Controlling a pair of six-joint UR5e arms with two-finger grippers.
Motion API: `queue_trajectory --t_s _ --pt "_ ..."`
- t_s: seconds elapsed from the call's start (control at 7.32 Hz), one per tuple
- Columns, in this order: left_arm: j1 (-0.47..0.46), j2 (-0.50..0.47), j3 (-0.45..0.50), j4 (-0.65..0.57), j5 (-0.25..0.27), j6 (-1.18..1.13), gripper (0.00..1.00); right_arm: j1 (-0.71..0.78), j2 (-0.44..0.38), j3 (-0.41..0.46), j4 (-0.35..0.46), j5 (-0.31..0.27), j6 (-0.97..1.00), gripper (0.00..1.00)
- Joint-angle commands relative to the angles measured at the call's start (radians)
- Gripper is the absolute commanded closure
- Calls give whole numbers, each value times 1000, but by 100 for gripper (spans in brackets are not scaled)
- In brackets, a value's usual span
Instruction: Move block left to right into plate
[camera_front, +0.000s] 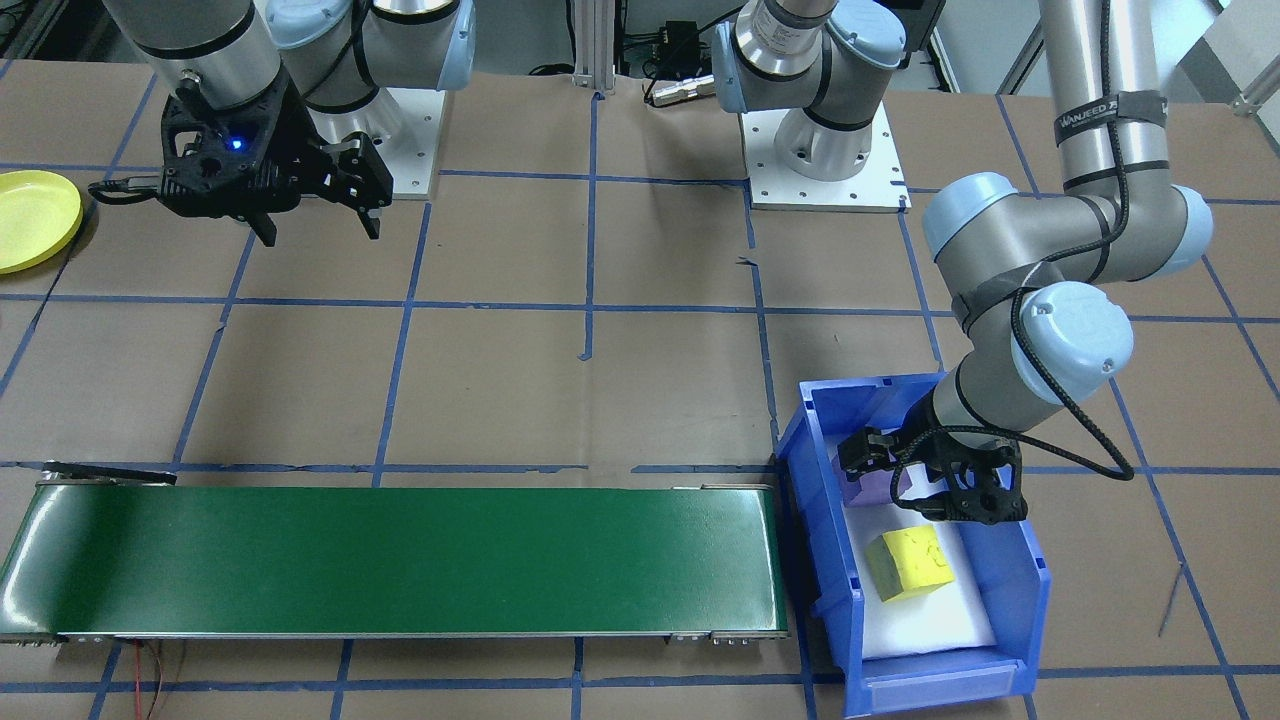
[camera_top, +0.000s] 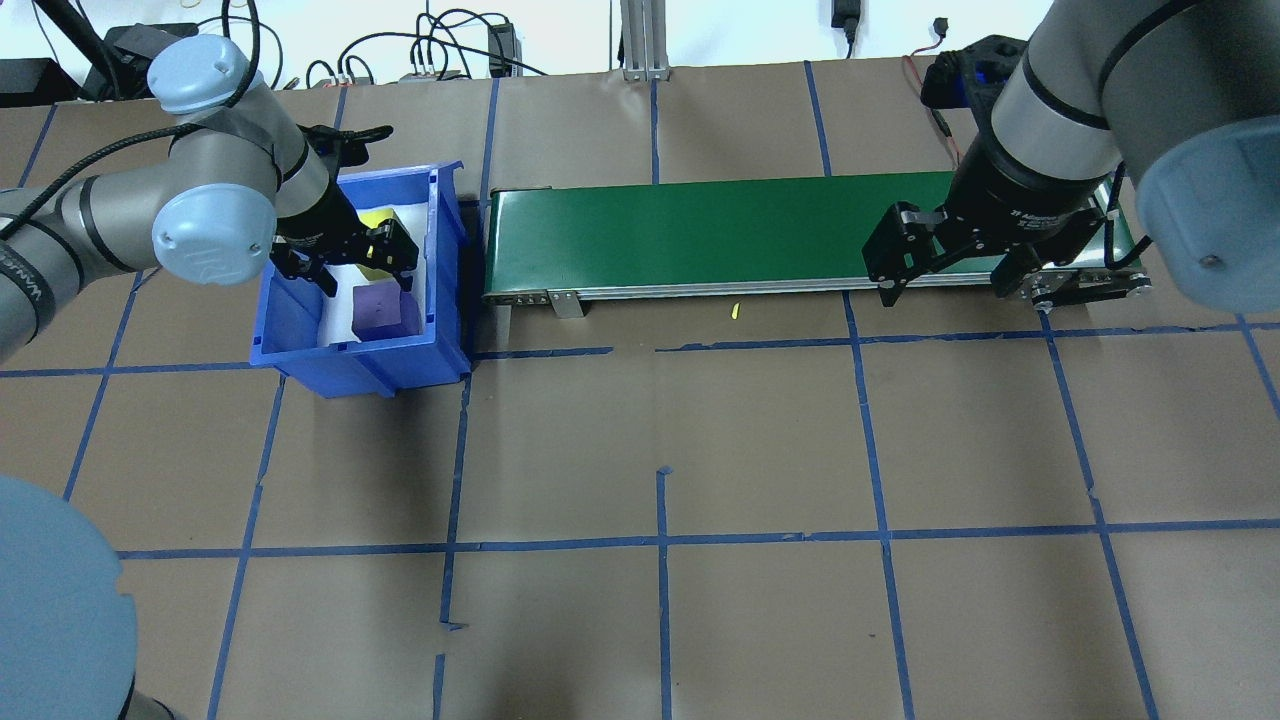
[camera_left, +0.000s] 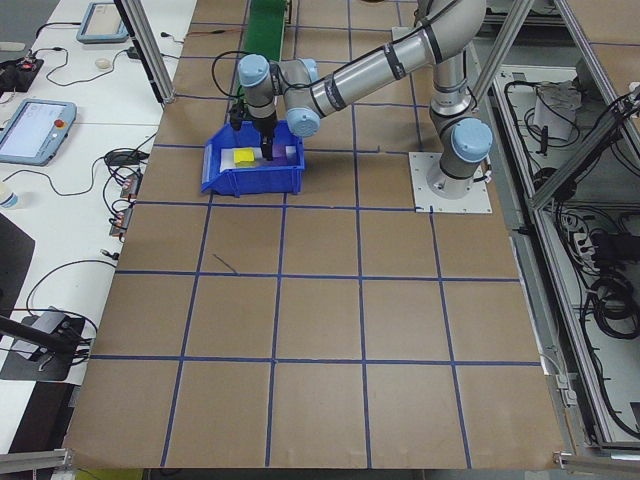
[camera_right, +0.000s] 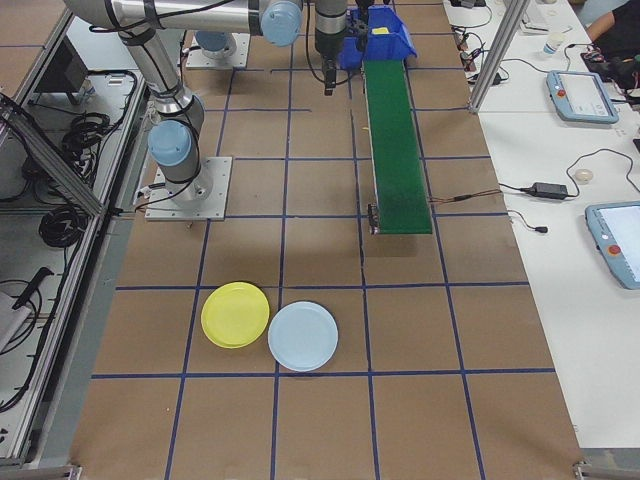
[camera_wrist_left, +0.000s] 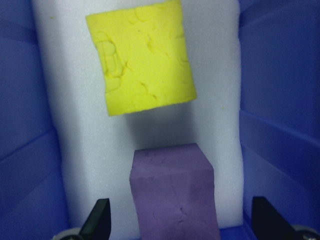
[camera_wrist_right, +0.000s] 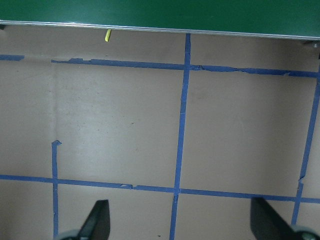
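Observation:
Two blocks lie on white foam in the blue bin (camera_top: 360, 365): a purple block (camera_wrist_left: 172, 192) and a yellow block (camera_wrist_left: 145, 62) beyond it. My left gripper (camera_top: 365, 283) is down inside the bin and open. Its fingertips (camera_wrist_left: 97, 220) straddle the purple block with gaps on both sides. The yellow plate (camera_front: 35, 218) sits at the table's far right end, also seen as the yellow plate (camera_right: 235, 314) in the exterior right view. My right gripper (camera_top: 950, 290) hangs open and empty over bare table beside the conveyor's right end.
A green conveyor belt (camera_top: 720, 235) runs from the bin toward my right side. A light blue plate (camera_right: 303, 336) lies next to the yellow one. Blue tape lines grid the brown table. A small yellow scrap (camera_top: 733, 311) lies by the belt.

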Motion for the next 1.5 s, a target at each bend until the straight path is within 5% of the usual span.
queue_trajectory --t_s 0.0,0.14,0.41,0.96,1.37 --pt "0 -26 -5 13 16 1 2 0 0 1 0 0 0 0" --pt "0 -46 -6 15 17 -2 11 0 0 1 0 1 0 0" --pt "0 -51 9 10 15 -1 72 0 2 1 -1 1 0 0" --pt "-1 38 156 -140 7 -19 73 0 2 3 -1 0 0 0" --pt "-67 51 255 -179 -77 -148 73 0 2 3 0 0 0 0"
